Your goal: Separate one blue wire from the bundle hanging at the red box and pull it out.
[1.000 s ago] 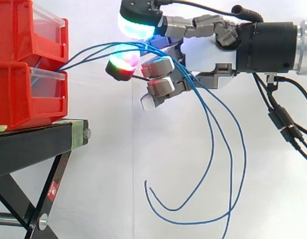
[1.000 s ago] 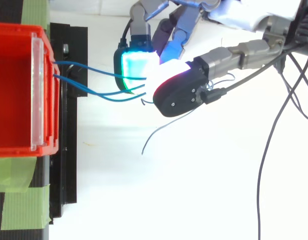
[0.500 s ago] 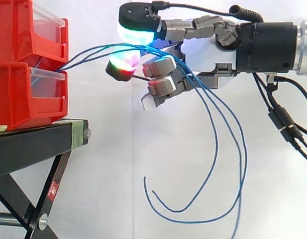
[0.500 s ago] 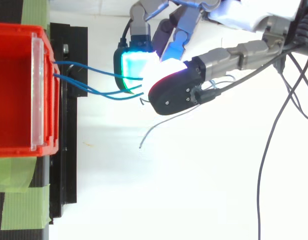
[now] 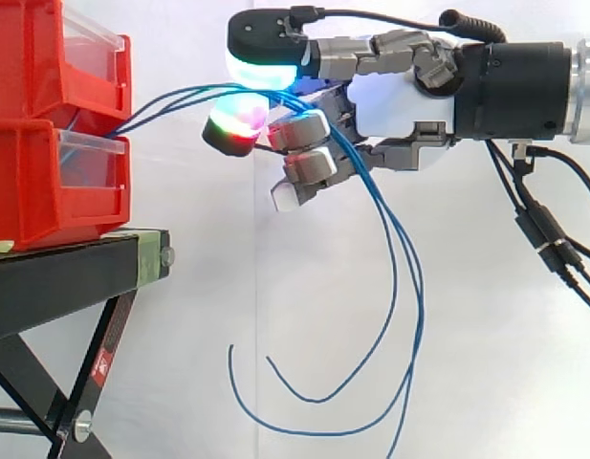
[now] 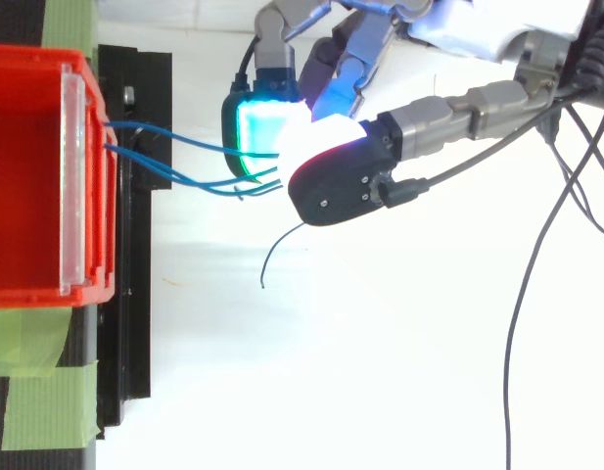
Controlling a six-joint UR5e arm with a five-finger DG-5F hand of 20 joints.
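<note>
Several blue wires (image 5: 170, 100) run from the gap between the stacked red bins (image 5: 46, 124) out to the right, then drape down in long loops (image 5: 390, 316) under my hand. My hand (image 5: 400, 100) is level with the bins' front and to their right, with its fingers curled. The wires pass between a white-cyan pad above (image 5: 264, 69) and a red-green pad below (image 5: 235, 126), which pinch them. From above, the wires (image 6: 174, 157) leave the bin (image 6: 27, 176) spread apart and vanish under the glowing fingers (image 6: 341, 181). One loose wire end (image 6: 272, 257) curls beneath.
The bins sit on a black stand (image 5: 75, 277) with green tape (image 6: 37, 392) at its edge. A white curtain lies behind, and there is free room below and to the right of the stand.
The hanging wire loops have swung leftward and their free ends now sit nearer the stand. The hand has stayed almost in place, its upper pad edging slightly left.
</note>
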